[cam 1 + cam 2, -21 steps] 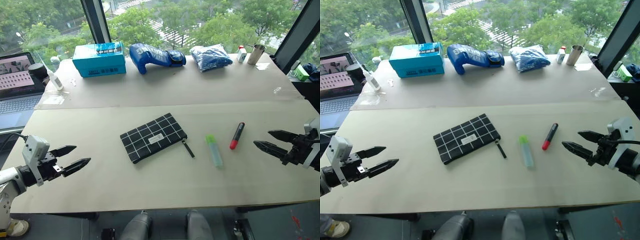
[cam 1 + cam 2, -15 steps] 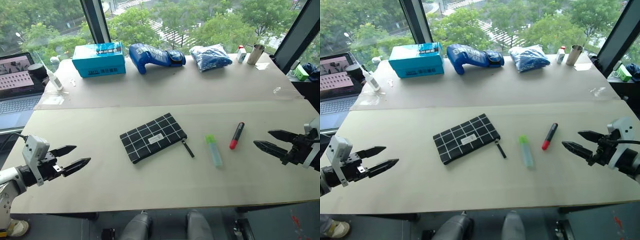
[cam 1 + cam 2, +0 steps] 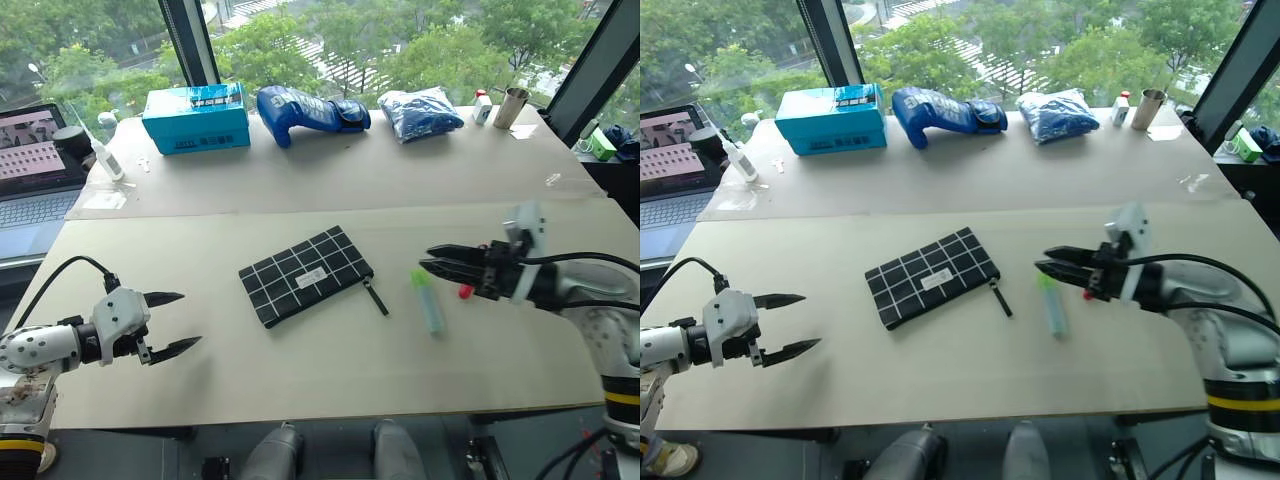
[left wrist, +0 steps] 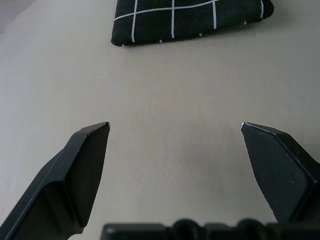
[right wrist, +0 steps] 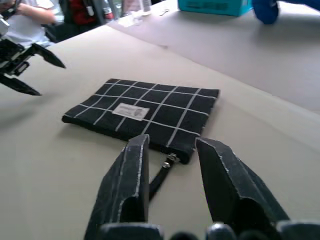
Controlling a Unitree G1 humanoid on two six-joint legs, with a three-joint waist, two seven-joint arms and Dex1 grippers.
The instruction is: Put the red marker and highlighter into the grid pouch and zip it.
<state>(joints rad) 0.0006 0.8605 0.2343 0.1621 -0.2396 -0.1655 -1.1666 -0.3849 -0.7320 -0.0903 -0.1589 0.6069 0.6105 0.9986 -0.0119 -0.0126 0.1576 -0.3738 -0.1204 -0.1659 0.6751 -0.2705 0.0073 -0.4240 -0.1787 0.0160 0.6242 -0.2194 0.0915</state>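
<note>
The flat black fabric pouch with a white grid pattern (image 3: 306, 274) is laid mid-table, its zipper pull (image 3: 377, 296) trailing towards the stubby pale green highlighter (image 3: 427, 299). Just beyond the highlighter, the red-capped marker (image 3: 465, 291) is largely hidden behind the right gripper (image 3: 432, 266), so contact cannot be judged. That gripper's fingers are held narrowly parted, with nothing between them. The left gripper (image 3: 172, 321) is spread wide and empty, well apart from the pouch.

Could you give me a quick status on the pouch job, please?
Left end effector open, empty. Right end effector nearly closed, empty, above highlighter. Pouch flat, both pens outside; marker mostly hidden. Nothing in the way.
</note>
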